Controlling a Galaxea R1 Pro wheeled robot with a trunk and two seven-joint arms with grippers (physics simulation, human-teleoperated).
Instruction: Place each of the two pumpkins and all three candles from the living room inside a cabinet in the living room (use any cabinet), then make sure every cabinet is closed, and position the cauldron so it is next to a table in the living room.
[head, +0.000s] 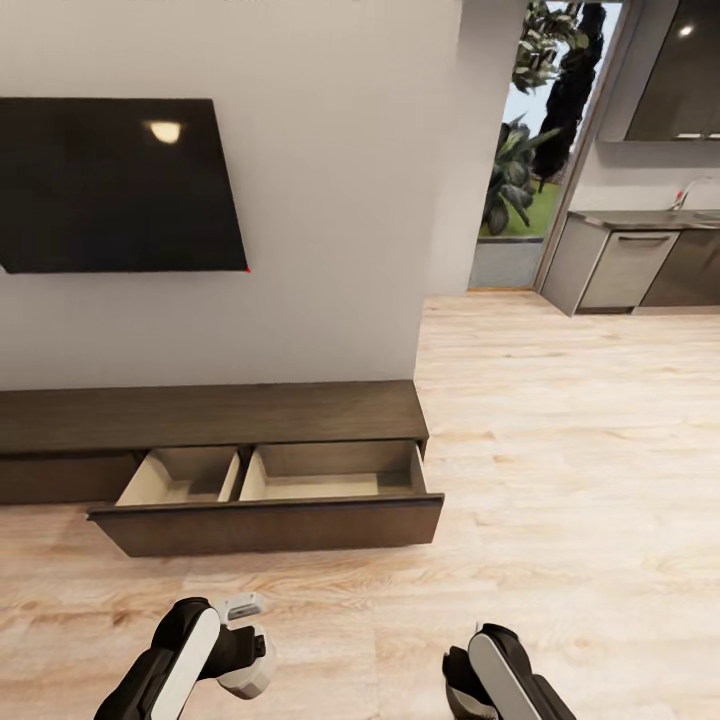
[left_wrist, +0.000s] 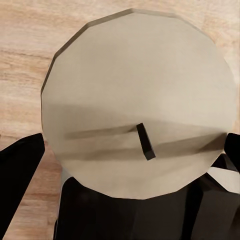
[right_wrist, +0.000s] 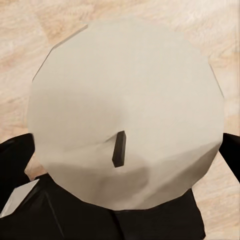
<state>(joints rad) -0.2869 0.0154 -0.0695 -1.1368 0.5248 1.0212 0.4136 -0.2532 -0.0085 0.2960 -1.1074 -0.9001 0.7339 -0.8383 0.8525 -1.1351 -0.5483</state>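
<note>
The cabinet (head: 210, 415) is a long, low, dark wood unit against the wall under the TV. Its right drawer (head: 270, 522) is pulled out, and both pale beige compartments look empty. In the left wrist view, a grey-beige candle (left_wrist: 135, 85) with a short dark wick sits between black fingers (left_wrist: 20, 170); my left gripper (left_wrist: 132, 155) is shut on it. My right gripper (right_wrist: 122, 165) is shut on a second candle (right_wrist: 125, 90) in the same way. Both arms hang low over the floor in front of the drawer, with the left gripper (head: 243, 640) and the right gripper (head: 462, 680) seen from above.
A black TV (head: 120, 185) hangs on the white wall above the cabinet. Wood floor (head: 560, 450) stretches to the right toward a kitchen counter (head: 640, 260) and a glass door with plants (head: 520, 160) behind it.
</note>
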